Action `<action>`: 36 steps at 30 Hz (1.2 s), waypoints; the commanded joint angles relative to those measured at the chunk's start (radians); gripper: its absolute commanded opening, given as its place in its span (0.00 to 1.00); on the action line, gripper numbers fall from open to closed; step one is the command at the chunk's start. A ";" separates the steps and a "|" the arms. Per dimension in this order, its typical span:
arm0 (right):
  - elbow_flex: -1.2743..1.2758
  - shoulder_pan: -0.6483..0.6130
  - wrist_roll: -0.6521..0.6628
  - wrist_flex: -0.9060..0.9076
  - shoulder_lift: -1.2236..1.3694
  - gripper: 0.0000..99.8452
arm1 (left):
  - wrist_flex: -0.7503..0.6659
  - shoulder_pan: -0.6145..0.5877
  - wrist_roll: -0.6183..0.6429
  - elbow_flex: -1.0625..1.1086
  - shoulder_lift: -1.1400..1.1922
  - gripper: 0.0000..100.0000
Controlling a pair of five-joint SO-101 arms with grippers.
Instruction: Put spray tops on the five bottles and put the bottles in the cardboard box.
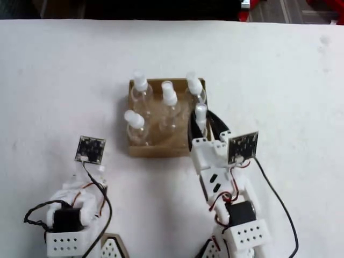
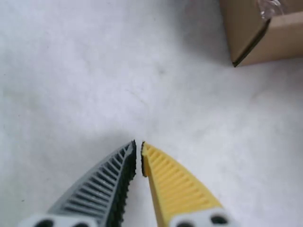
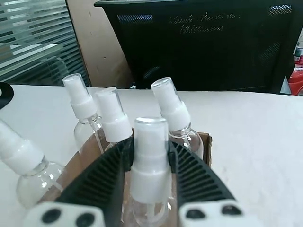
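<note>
Over the cardboard box (image 1: 156,152), right pincer (image 3: 149,147) clamped around a spray top (image 3: 150,175)

A cardboard box (image 1: 161,150) sits open at the centre of the white table (image 1: 279,70). Five clear bottles stand upright inside it, each capped with a white spray top (image 1: 140,80). One bottle (image 1: 141,95) is at the box's upper left, another (image 1: 169,106) is in the middle, a third (image 1: 192,88) is at the upper right and a fourth (image 1: 134,129) is at the lower left. The fifth bottle (image 1: 200,116) stands at the right edge, flanked by the black fingers of the right gripper (image 1: 199,111), whose arm extends from the lower right of the frame. The left arm (image 1: 70,215) sits folded at the lower left, well apart from the box.
</note>
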 commanded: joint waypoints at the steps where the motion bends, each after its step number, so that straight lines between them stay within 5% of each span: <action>1: 0.049 -0.013 0.014 -0.094 -0.035 0.02 | -0.023 0.013 -0.006 -0.002 -0.008 0.03; 13: 0.034 -0.010 0.015 -0.148 0.054 0.02 | -0.023 0.013 -0.006 -0.002 -0.008 0.03; 24: -0.176 -0.010 -0.094 -0.166 0.420 0.02 | -0.023 0.013 -0.006 -0.002 -0.008 0.03; 36: -0.190 -0.004 -0.092 -0.271 0.450 0.02 | -0.023 0.013 -0.006 -0.002 -0.008 0.03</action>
